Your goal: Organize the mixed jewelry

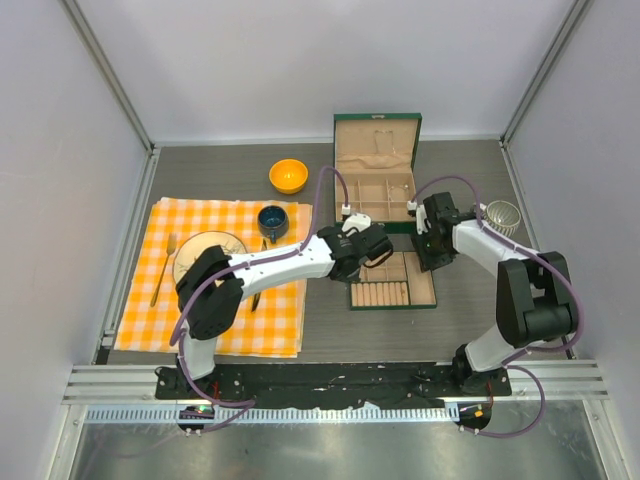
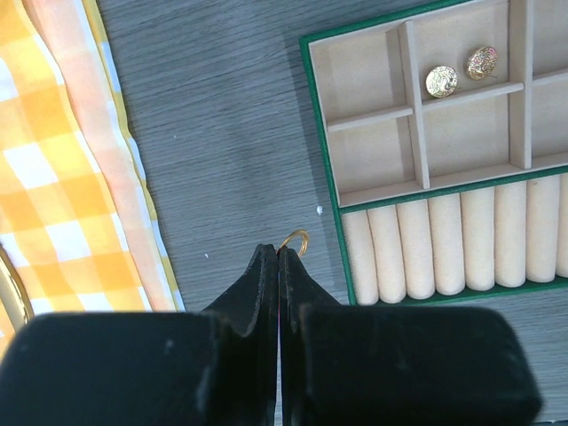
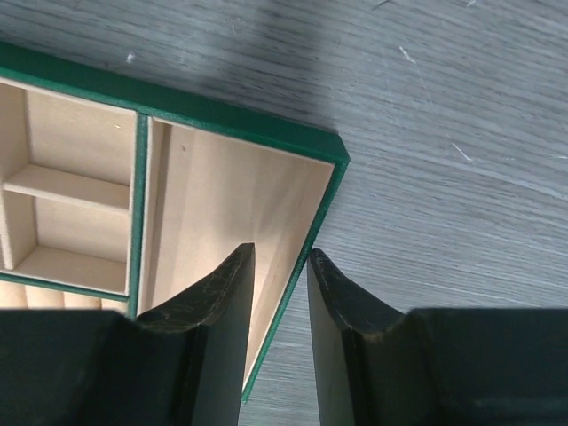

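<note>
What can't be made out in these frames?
- Left wrist view: the gold ring is half hidden behind the shut left gripper; pinched or just lying there, unclear.
- Top view: the wrists cover both sets of jaws; jewelry too small to see.
- Right wrist view: green tray cut off by the left edge; whether the right gripper touches its wall, unclear.
</note>
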You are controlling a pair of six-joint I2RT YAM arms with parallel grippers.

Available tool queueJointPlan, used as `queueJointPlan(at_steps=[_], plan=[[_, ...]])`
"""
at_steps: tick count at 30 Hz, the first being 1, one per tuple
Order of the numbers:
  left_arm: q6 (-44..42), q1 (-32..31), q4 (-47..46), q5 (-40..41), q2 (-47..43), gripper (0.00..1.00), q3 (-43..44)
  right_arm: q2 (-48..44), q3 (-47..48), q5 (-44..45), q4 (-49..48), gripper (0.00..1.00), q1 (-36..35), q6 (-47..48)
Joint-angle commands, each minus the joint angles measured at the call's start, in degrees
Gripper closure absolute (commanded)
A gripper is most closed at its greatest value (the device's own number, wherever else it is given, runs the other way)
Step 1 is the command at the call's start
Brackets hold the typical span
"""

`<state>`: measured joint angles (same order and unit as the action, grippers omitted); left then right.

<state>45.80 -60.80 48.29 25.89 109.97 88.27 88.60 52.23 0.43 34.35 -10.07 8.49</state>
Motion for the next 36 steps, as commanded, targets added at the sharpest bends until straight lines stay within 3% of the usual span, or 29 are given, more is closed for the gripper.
queueJointPlan(at_steps=[1, 10, 25, 36], plan=[[0.3, 0.5, -1.4, 2.7, -3.4, 1.0, -0.9, 0.9, 2.6, 0.4, -2.1, 0.65, -2.1, -2.1], [2.3, 1.0, -1.0, 2.3, -3.0, 1.0, -2.2, 3.2, 3.8, -2.7, -2.6, 0.68, -3.8, -4.6], [4.8, 1.6, 0.8, 2.6, -3.2, 1.0, -2.7, 6.2, 5.3, -3.5, -4.8, 0.9, -4.7, -12.4], [5.8, 2.3, 2.4, 1.7, -2.9, 1.0, -1.9, 7.6, 8.8, -4.7, -6.7, 0.98, -4.8, -18.9]])
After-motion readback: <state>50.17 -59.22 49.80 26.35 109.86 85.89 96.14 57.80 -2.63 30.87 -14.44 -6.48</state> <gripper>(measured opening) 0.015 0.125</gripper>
